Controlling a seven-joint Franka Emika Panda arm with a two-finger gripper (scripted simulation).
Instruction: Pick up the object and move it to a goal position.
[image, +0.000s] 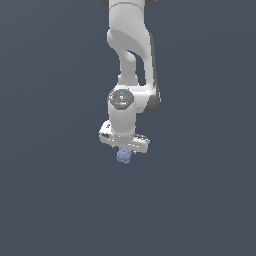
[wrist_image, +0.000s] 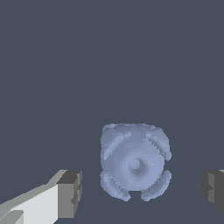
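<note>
- Object (wrist_image: 134, 162) sits between my end effector (wrist_image: 142, 194) fingers (wrist_image: 70, 193), gap on each side, not touching.
- End effector spread apart.
- Exterior view: object (image: 124, 156) peeks just under the end effector (image: 125, 150).

Bumpy blue object (wrist_image: 134, 162), prob. ungripped.

The object (wrist_image: 134, 162) is pale blue-lavender — bumpy, with lighter highlights on its lobes. The gripper (wrist_image: 142, 192) is white with dark grey fingertips (wrist_image: 70, 194), below a white arm (image: 131, 50) — everything against plain slate-blue.
</note>
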